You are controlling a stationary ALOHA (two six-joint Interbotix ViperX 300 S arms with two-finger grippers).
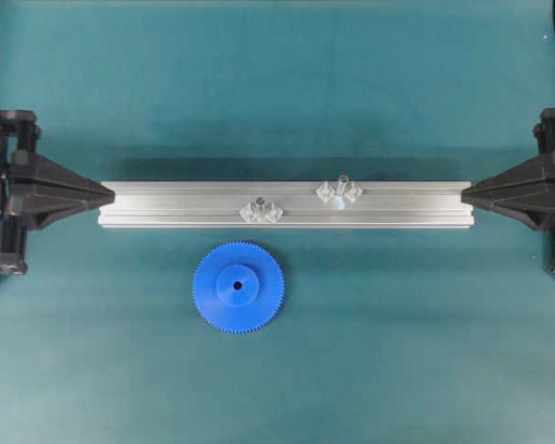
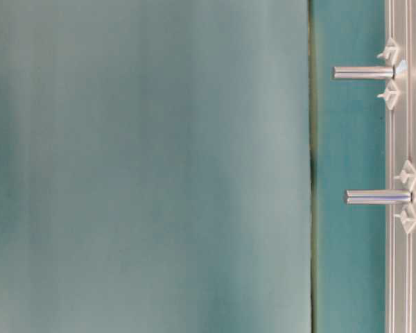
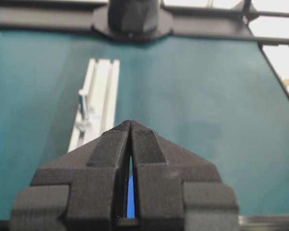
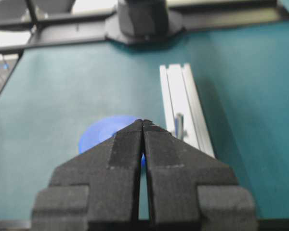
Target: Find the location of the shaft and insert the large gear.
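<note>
The large gear (image 1: 238,287) lay flat on the teal table (image 1: 398,351) just near of the aluminium rail (image 1: 166,205), left of centre, well apart from both claws, while the shaft (image 1: 341,185) stood upright on the rail right of centre between two spaced clear brackets (image 1: 352,192). The left gripper (image 1: 106,193) and right gripper (image 1: 466,192) lay level at the rail's two ends, pointing inward, each pressed closed on nothing. The left wrist view showed only a blue sliver of the gear between its fingers (image 3: 147,144).

My left tool (image 3: 130,126) and right tool (image 4: 142,122) are matte black plastic wedges, each tapering to a ribbed, pointed tip.
</note>
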